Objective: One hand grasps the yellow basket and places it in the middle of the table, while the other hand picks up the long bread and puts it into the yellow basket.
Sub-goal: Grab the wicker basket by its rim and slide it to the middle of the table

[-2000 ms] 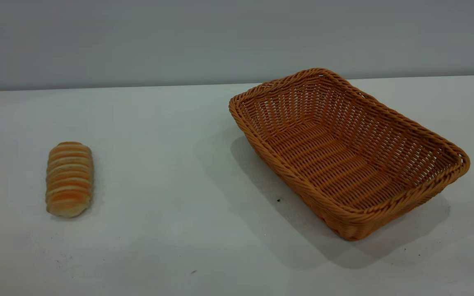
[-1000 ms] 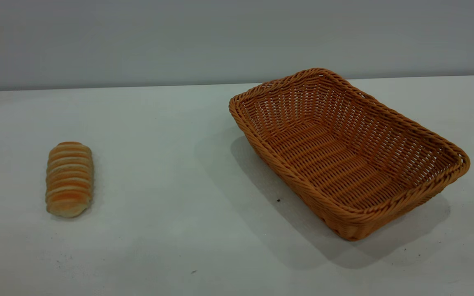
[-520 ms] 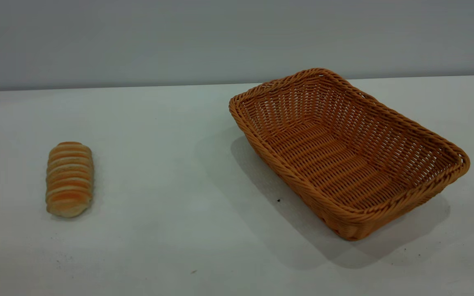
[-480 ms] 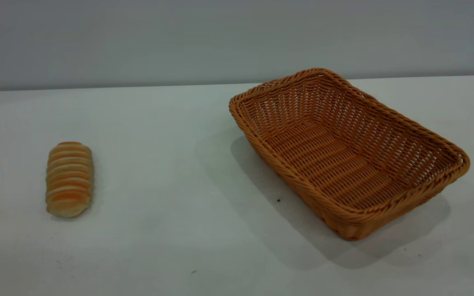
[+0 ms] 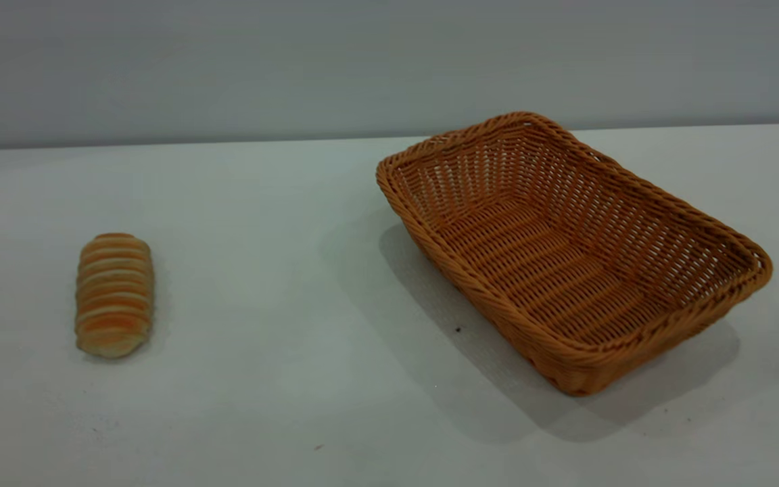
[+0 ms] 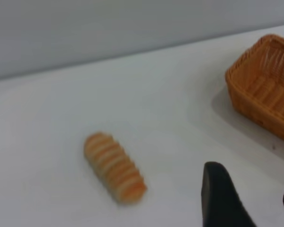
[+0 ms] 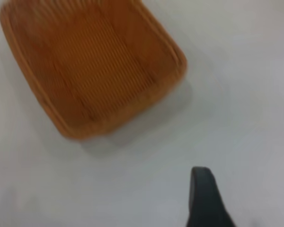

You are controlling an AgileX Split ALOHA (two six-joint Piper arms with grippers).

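The long bread (image 5: 114, 295) lies on the left of the table (image 5: 281, 284), well apart from the empty yellow basket (image 5: 569, 253), which sits angled on the right. The left gripper (image 6: 248, 198) hangs above the table between bread and basket, touching neither, jaws parted. The right gripper (image 7: 204, 198) hangs over bare tabletop beside the basket; only one finger shows, but its jaws are partly open. A plain grey wall backs the table's far edge.

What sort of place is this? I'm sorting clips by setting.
Probably a robot test bench, not a kitchen: a bare white table, a plain grey wall, and only a wicker basket and a bread roll.
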